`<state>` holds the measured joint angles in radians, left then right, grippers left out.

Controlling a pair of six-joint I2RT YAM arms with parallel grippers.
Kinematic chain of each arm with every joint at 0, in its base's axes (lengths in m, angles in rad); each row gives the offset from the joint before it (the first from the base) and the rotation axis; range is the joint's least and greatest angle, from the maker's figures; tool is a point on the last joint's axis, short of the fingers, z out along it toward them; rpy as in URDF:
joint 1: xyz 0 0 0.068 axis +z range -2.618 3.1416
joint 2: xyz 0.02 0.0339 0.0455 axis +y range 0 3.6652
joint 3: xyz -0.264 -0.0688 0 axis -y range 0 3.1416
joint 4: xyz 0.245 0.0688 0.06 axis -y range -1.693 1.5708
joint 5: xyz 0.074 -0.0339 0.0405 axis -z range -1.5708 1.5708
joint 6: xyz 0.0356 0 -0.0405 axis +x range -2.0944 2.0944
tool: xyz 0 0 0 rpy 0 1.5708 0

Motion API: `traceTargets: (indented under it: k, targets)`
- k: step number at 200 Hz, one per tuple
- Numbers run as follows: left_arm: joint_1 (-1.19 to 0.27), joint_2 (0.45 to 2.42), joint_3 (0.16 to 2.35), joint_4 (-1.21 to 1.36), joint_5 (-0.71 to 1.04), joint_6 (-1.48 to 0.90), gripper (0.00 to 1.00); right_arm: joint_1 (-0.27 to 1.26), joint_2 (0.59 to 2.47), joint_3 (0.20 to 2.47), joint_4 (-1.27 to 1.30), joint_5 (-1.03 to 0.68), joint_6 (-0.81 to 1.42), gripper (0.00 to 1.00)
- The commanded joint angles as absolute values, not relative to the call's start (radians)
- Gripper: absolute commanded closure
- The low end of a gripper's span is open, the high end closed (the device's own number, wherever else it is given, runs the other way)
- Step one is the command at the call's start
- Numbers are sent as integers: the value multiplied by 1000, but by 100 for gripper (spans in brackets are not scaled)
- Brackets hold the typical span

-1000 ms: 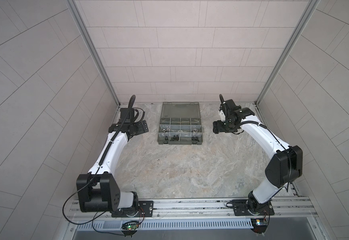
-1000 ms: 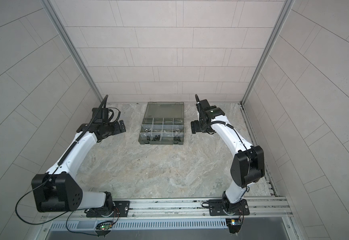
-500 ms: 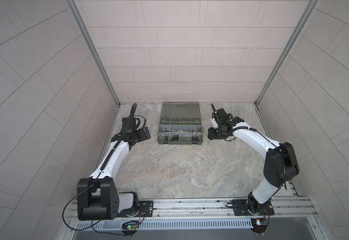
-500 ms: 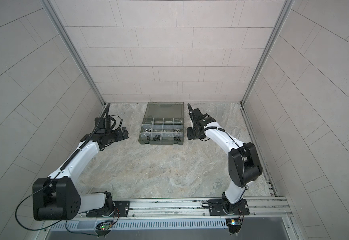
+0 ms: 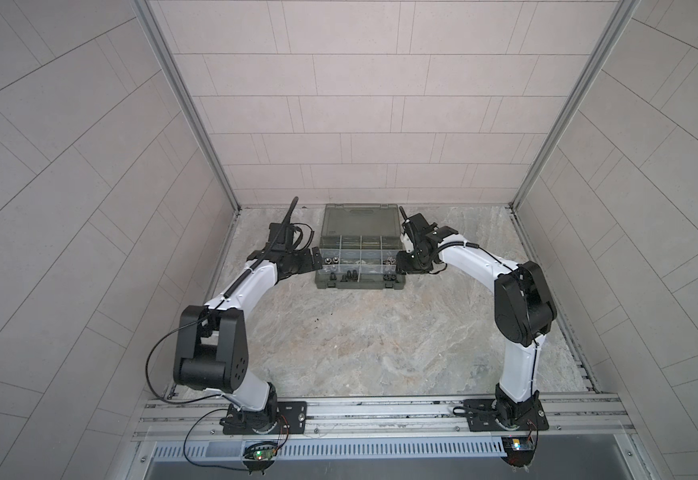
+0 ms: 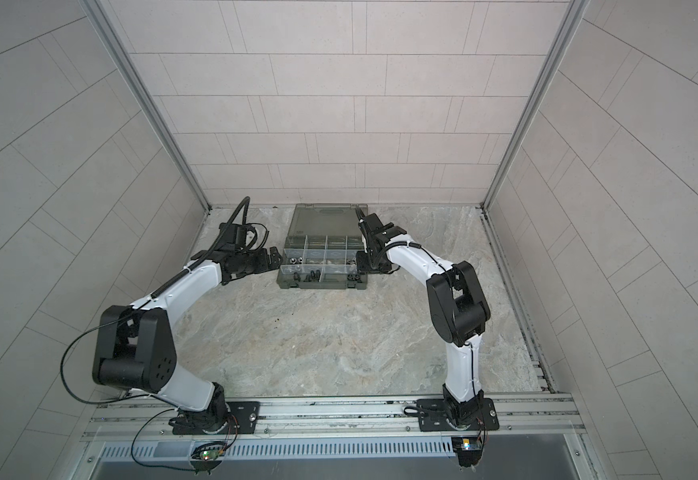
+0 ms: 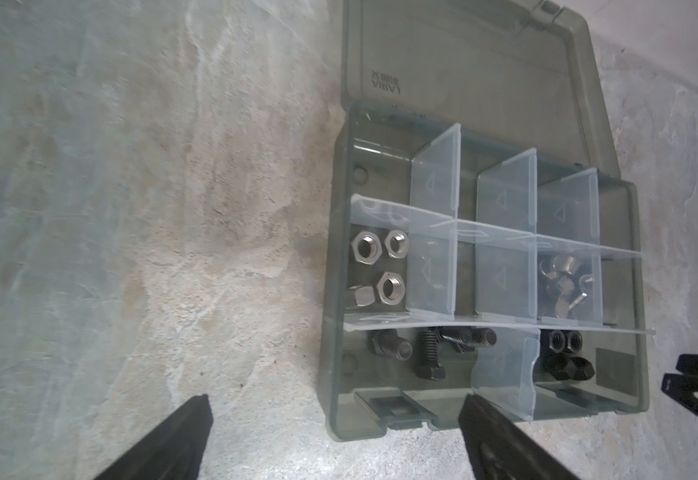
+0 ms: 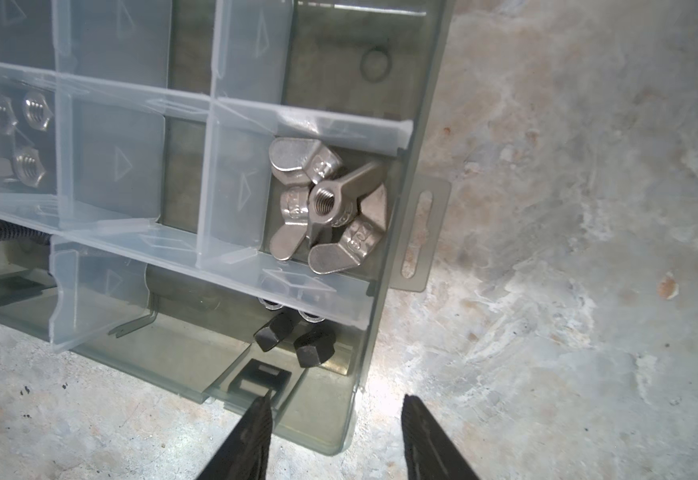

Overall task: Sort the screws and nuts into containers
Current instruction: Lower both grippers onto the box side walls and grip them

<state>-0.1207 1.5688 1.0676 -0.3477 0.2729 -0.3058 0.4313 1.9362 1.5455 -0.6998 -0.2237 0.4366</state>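
Translucent grey-green plastic organizer case [image 5: 360, 286] [image 6: 322, 286] sat open just above centre in both top views, on the marbled grey-beige tabletop [image 5: 360, 345]. Its hinged lid [image 5: 359, 220] lay flat behind it, toward the back wall. Pale clear dividers [image 7: 434, 174] split it into rectangular cells.

- Middle row, leftmost cell: four silver hex nuts [image 7: 376, 270], one on its side.
- Front row, left cell: short black bolts [image 7: 430, 353] lying down, some overlapping; about four, exact count unclear.
- Front row, right cell: small black hex nuts [image 7: 563, 357] [image 8: 297, 345], bunched near the right wall.
- Middle row, rightmost cell: silver wing nuts [image 8: 326, 203], piled on one another.

Left gripper [image 5: 317, 259] [image 7: 335, 401] was centre-left in the top views, just beside the case's left wall. Its fingers were spread wide and gripped nothing. In the left wrist view the case's front left corner lay between the two black fingers [image 7: 173, 436]; contact could not be told.

Right gripper [image 5: 397, 266] [image 8: 337, 399] was just right of centre, at the case's right wall. Its fingers stood roughly half apart, clamped on nothing. In the right wrist view they straddled the case's front right corner. One fingertip [image 8: 260, 415] was over the front latch [image 8: 262, 376], the other over the tabletop outside the wall. Touching or hovering: could not tell.
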Motion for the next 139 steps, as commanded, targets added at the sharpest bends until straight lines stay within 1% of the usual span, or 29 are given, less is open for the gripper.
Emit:
traceTargets:
  k: [1,25,57,75,90,104,112,139]
  targets:
    - [-147,1606,1084,-349,268,-299,2,433,1946,1560,-720,-218,443,48]
    - [-151,1652,1088,-366,269,-295,8,433,1957,1564,-721,-219,439,48]
    - [-163,1725,1144,-451,220,-265,25,432,1975,1574,-726,-230,432,48]
    - [-169,1749,1158,-465,219,-257,31,432,1986,1576,-732,-233,433,49]
    - [-175,1763,1161,-465,220,-258,32,432,1999,1577,-733,-234,433,55]
    - [-180,1777,1169,-470,219,-259,33,433,2016,1582,-734,-241,429,68]
    - [-181,1788,1182,-481,216,-259,35,432,2027,1592,-741,-244,425,73]
    - [-187,1818,1201,-500,212,-253,41,433,2050,1611,-749,-244,422,74]
